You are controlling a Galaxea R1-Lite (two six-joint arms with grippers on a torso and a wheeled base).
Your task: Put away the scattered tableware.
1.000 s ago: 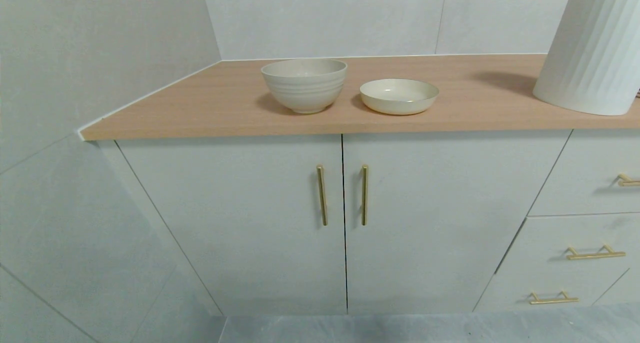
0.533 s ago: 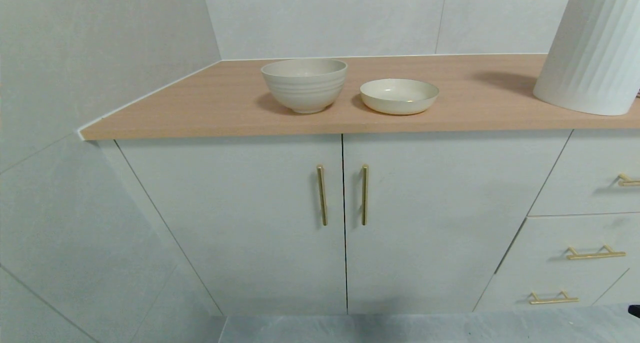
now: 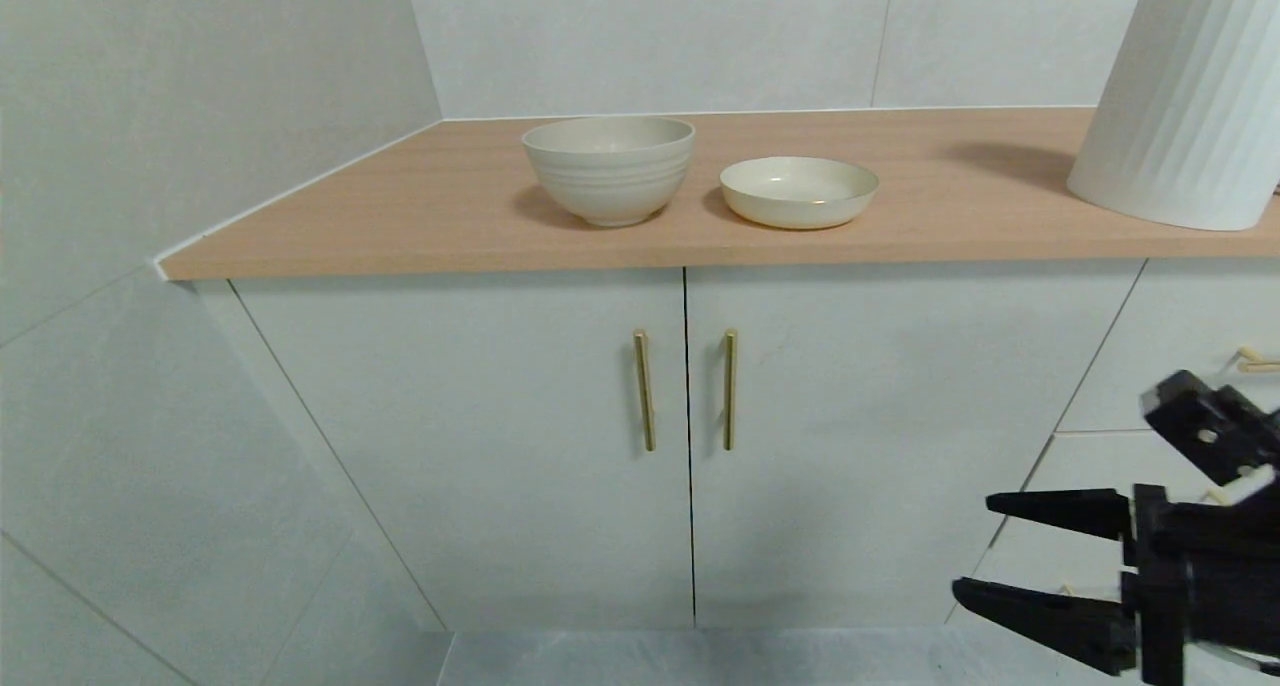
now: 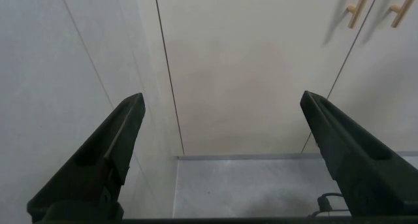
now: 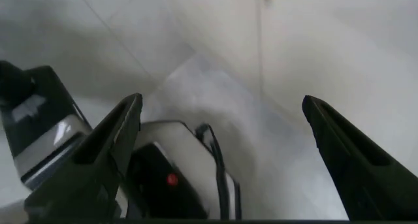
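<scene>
Not yet begun, with the counter (image 3: 400, 216) above shut cupboard doors (image 3: 500, 446) bearing the bowl (image 3: 608, 169) beside the dish (image 3: 798, 192), apart, and right gripper (image 3: 972, 546) and left gripper (image 4: 222, 106) low before the cupboard, jaws spread, holding nothing.

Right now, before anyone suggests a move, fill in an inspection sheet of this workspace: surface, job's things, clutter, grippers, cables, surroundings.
surface: wooden countertop, level, bearing three things.
job's things: deep bowl and shallow dish, both upright, side by side but apart, the bowl on the robot's left.
clutter: white ribbed container at the countertop's right end.
grippers: right gripper open, empty, low in front of the drawers; left gripper open, empty, facing the left cabinet door.
cables: nothing seen on the countertop.
surroundings: cabinet doors shut, with gold handles; tiled wall behind; grey floor.
</scene>
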